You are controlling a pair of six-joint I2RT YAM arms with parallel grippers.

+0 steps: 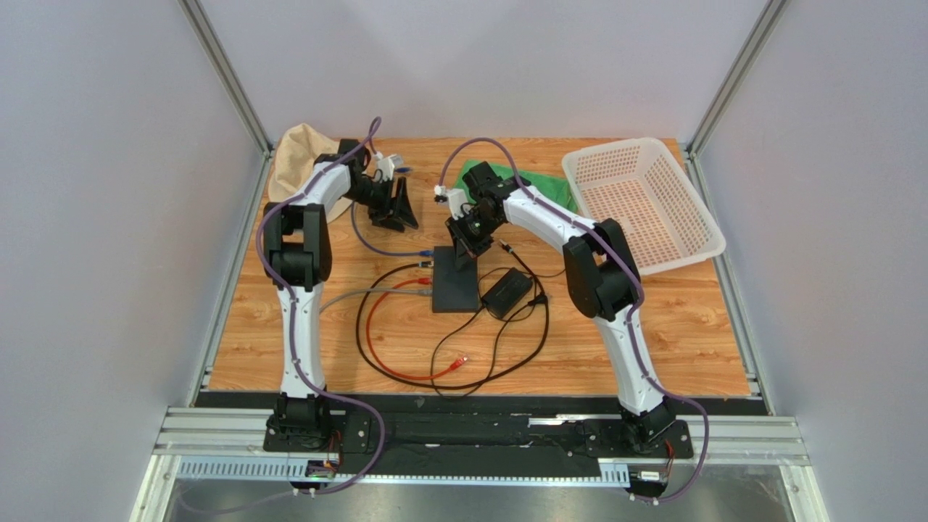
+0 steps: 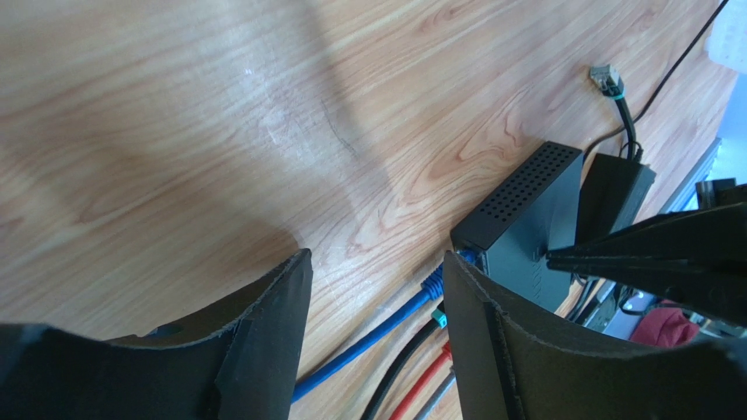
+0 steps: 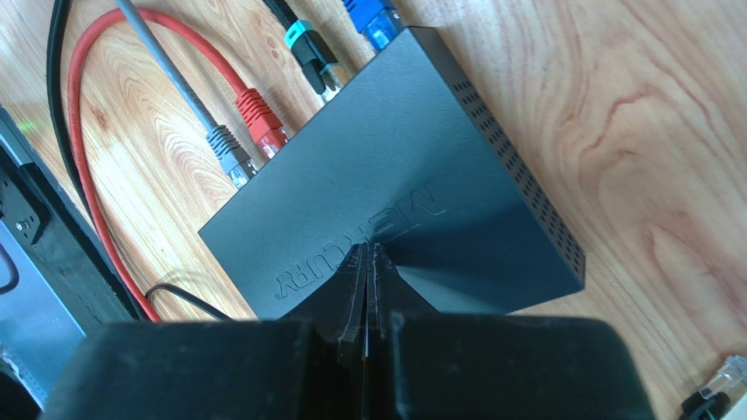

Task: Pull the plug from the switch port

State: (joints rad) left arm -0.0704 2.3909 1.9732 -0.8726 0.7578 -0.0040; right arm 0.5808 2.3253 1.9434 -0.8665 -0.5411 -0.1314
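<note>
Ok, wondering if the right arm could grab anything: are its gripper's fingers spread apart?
No, the right gripper is shut, no gap showing, above the black switch box.

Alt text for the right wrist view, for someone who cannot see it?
The right gripper, shut, points its tips at the top of a flat black switch lying on the wooden table. Four plugs sit along the switch's far edge: grey plug, red plug, black plug with a teal band, blue plug.

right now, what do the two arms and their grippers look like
Both arms have white links and black joints: left arm, right arm. A purple cable runs along each. The left gripper and right gripper have matte black, wedge-shaped fingers.
</note>
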